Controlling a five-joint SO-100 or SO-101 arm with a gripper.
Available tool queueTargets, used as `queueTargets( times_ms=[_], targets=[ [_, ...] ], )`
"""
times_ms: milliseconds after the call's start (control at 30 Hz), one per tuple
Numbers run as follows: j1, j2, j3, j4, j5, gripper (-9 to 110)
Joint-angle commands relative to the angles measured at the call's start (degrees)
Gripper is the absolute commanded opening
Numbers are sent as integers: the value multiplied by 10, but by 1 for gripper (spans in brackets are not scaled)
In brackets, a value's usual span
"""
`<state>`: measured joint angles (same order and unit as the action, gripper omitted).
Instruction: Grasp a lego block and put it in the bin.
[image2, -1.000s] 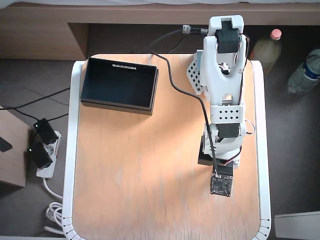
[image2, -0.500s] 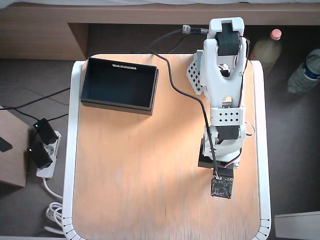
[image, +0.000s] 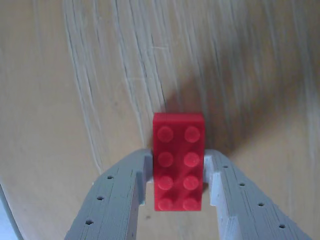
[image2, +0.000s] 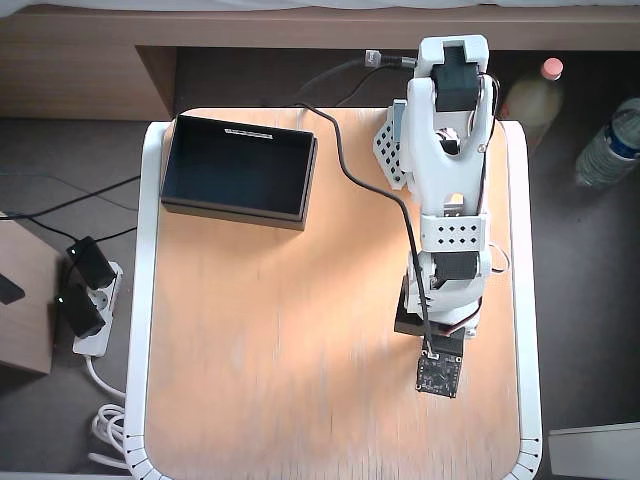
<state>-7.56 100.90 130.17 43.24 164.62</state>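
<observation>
In the wrist view a bright red lego block (image: 178, 160) with two rows of studs stands between my two grey fingers (image: 117, 197). My gripper (image: 178, 156) is shut on it, one finger against each long side, over the light wooden table (image: 75, 90). The block throws a dark shadow on the wood behind it. In the overhead view my white arm (image2: 450, 240) reaches over the right half of the table, and its wrist and camera board (image2: 440, 375) hide both gripper and block. The black bin (image2: 232, 213) sits at the far left corner, dark inside, with a white strip on its far rim.
A black cable (image2: 370, 180) runs from the table's back along the arm to the wrist. Two bottles (image2: 530, 100) stand on the floor to the right. A power strip (image2: 85, 300) with plugs lies on the floor to the left. The table has a white rim (image2: 145, 300).
In the overhead view the wrist end with the camera board has shifted very slightly to the left. The bin has not moved.
</observation>
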Motion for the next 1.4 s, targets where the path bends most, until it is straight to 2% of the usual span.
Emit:
queueTargets(
  times_ms=[0, 433, 833, 1367],
  targets=[
    [26, 64, -62, 25, -4, 0],
    [157, 114, -171, 225, -6, 0],
    [367, 124, -317, 431, 47, 0],
    [690, 183, -392, 454, 122, 0]
  ],
)
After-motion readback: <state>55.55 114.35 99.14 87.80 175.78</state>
